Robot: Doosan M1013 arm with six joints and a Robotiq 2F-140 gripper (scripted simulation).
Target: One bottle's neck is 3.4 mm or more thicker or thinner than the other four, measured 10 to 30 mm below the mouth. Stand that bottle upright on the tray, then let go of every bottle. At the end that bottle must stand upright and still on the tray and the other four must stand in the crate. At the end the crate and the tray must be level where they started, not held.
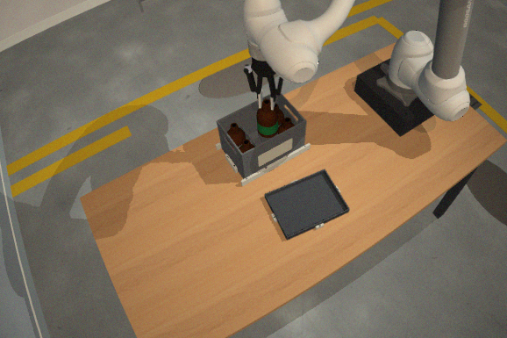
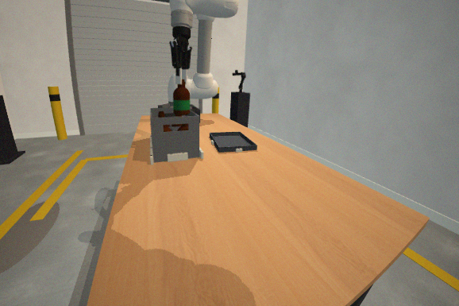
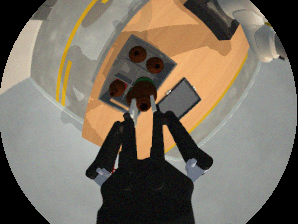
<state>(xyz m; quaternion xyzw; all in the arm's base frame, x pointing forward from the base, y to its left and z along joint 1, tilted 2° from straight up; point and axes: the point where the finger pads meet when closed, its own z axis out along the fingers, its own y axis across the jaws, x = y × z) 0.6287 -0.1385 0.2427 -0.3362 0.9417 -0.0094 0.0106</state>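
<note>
A grey crate [image 1: 260, 141] stands on the wooden table, also in the exterior view [image 2: 175, 134] and the wrist view [image 3: 136, 70]. My gripper [image 1: 266, 99] is shut on the neck of a brown bottle with a green band [image 1: 267, 120], held upright and raised about half out of the crate; it shows in the exterior view [image 2: 181, 100] and the wrist view [image 3: 143, 92]. Other brown bottles [image 1: 237, 133] stand low in the crate; three mouths [image 3: 137, 52] show in the wrist view. The dark tray [image 1: 306, 204] [image 2: 233, 141] lies empty in front of the crate, to the right.
The robot's black base block [image 1: 390, 99] sits at the table's far right end. A small black stand [image 2: 240, 102] is beside the table at the back. Yellow bollards and floor lines lie off the table.
</note>
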